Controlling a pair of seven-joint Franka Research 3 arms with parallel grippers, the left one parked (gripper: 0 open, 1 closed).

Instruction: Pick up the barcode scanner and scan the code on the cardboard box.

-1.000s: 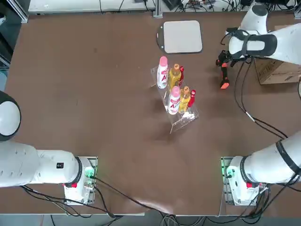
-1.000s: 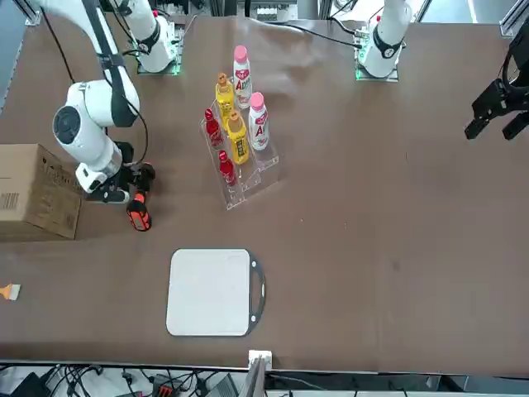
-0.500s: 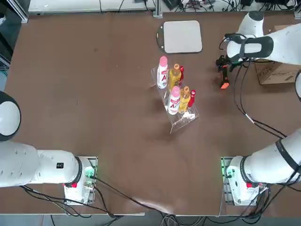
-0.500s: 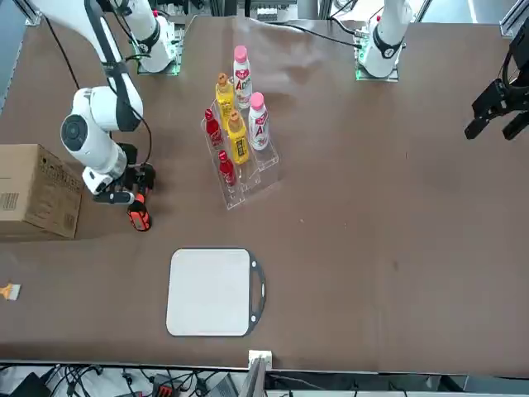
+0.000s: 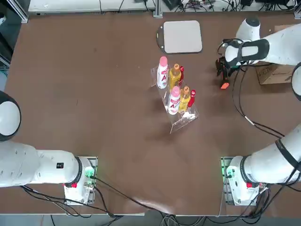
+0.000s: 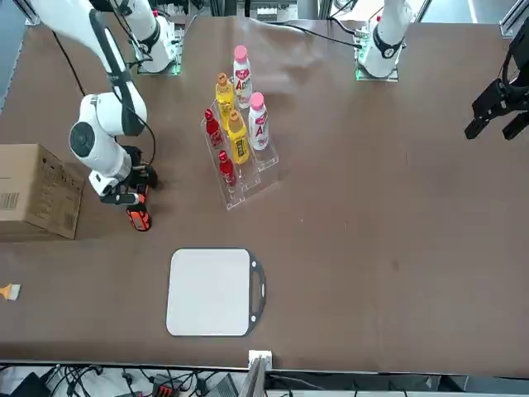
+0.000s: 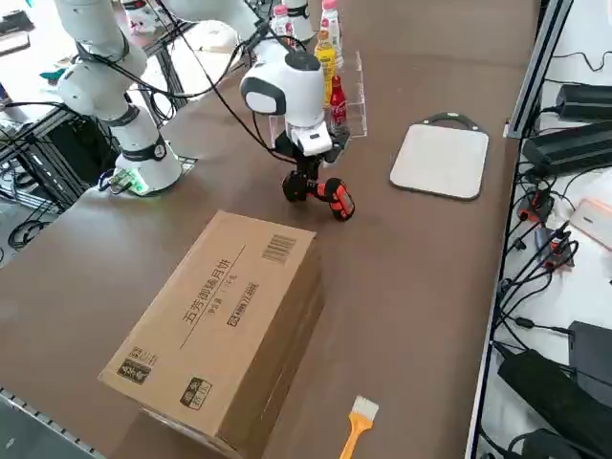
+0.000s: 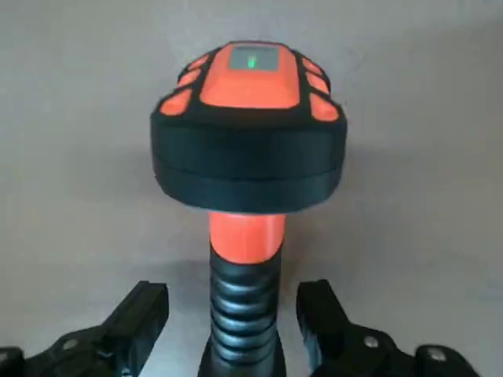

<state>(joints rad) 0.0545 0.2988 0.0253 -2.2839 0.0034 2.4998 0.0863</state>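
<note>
Wrist view only: scanner (image 8: 247,126) display green

One camera hangs high over the big brown table (image 5: 94,94) and looks straight down. One sits across from the robot and looks back at it. One is raised at the robot's right side and looks down slantwise. One rides on the wrist, very close to the black and orange barcode scanner (image 8: 247,133). The three far views all share the plain brown cardboard box (image 7: 220,325).
</note>
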